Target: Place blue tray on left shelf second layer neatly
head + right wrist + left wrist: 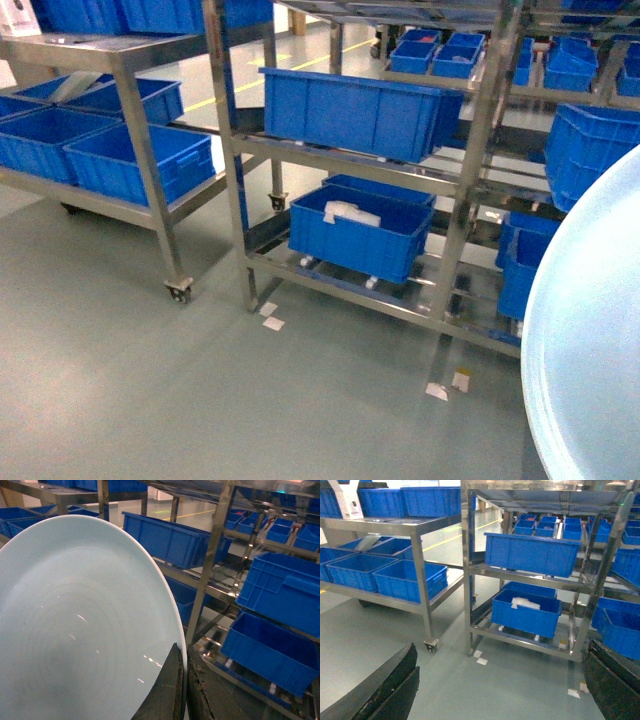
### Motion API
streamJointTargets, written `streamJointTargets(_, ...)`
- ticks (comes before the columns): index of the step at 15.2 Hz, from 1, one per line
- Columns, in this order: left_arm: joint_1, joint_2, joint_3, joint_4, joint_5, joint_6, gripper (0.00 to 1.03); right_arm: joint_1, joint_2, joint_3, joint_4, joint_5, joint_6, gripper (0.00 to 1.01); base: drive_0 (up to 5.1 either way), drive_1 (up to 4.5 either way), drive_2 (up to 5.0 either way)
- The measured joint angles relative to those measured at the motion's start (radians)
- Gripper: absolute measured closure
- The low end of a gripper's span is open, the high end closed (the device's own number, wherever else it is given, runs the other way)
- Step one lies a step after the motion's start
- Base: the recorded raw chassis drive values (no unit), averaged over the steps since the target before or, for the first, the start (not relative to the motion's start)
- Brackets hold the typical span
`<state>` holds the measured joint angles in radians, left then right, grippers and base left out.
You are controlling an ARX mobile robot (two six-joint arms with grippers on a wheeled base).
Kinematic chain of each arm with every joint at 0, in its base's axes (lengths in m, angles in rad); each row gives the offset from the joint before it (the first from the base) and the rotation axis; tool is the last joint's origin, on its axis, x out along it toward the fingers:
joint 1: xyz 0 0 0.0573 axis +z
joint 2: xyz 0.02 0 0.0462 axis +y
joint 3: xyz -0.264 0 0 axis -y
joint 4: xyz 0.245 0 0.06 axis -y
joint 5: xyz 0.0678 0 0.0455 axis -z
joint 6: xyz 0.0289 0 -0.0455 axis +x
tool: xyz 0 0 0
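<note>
Grey-green floor [150, 400] stretches ahead of me toward a steel shelf rack [240, 200] on castors, which I take as my landmark. On its middle level sits a long blue crate [360, 110]; below that, on the lowest level, another blue crate [360, 235] holds something white. Left of the rack stands a lower steel cart [150, 170] carrying more blue crates. My right fingers [182, 690] are pinched on the rim of the blue tray [85, 625], one on each face, holding it tilted up on edge to the right of the rack, off the shelves. My left fingers [395, 690] are spread wide apart with nothing between them, low in front of the rack.
</note>
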<state>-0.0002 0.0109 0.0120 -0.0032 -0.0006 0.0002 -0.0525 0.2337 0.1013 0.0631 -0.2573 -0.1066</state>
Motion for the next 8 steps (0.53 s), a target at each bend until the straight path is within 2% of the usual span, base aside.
streamJointTargets(4, 0.000, 0.000, 0.000, 0.000, 0.000, 0.000, 0.05, 0.000, 0.000, 0.000, 0.000, 0.000, 0.000, 0.99, -1.6, -1.60, -1.6)
streamJointTargets(8, 0.000, 0.000, 0.000, 0.000, 0.000, 0.000, 0.05, 0.000, 0.000, 0.000, 0.000, 0.000, 0.000, 0.99, -1.8, -0.07, -3.5)
